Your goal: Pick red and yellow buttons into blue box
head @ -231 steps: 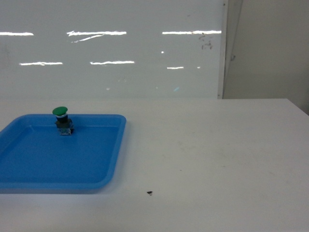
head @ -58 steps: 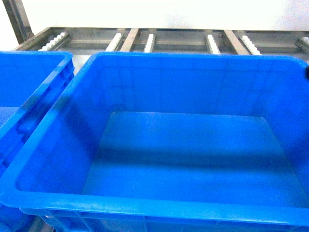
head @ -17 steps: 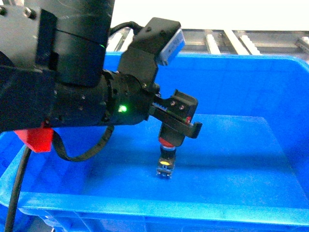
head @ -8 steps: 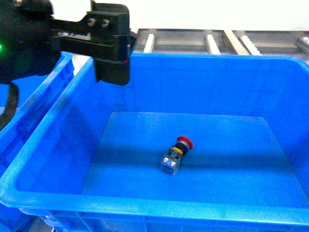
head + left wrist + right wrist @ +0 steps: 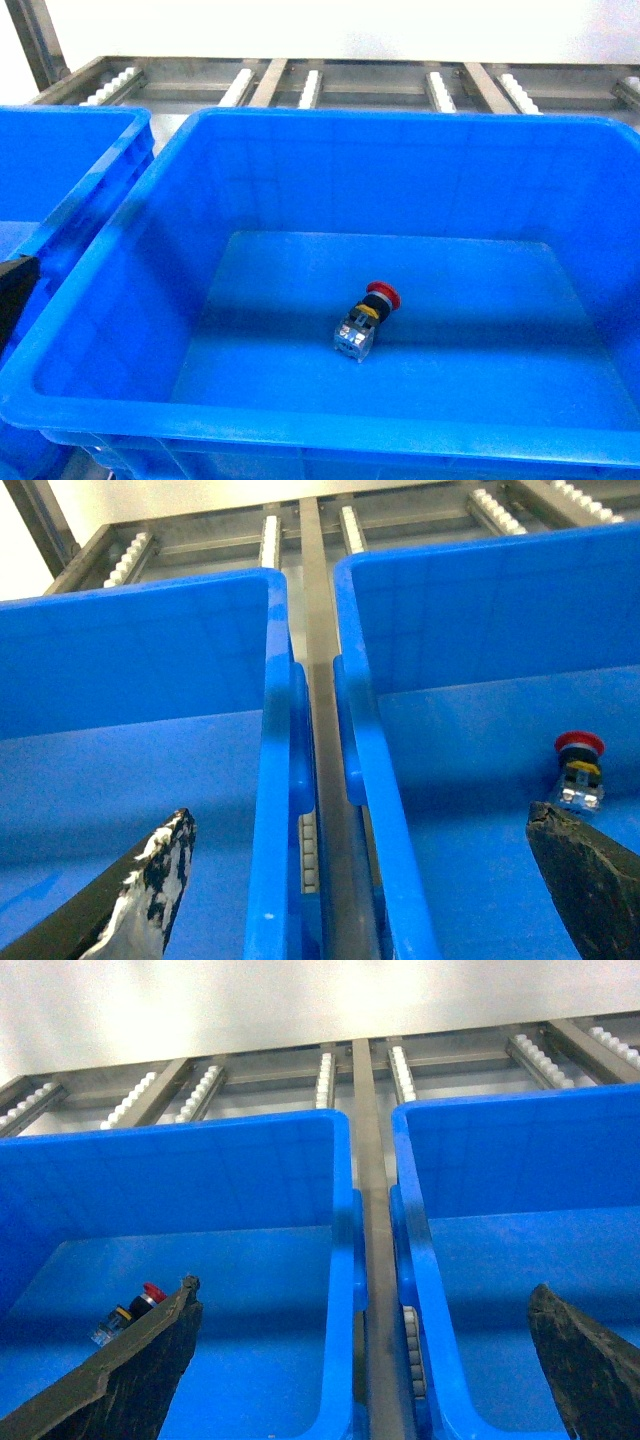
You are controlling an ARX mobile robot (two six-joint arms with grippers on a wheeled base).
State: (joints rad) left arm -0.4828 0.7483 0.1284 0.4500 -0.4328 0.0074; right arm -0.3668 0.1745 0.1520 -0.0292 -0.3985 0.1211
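Red button: I see it on its side, mid-floor of blue box; clear base toward frame bottom.
Left claw: spread, holding nothing.
Right claw: spread too.

One red-capped button lies on the floor of the blue box. Two more blue crates are visible, one to the left in the head view and one to the right in the right wrist view, making three.
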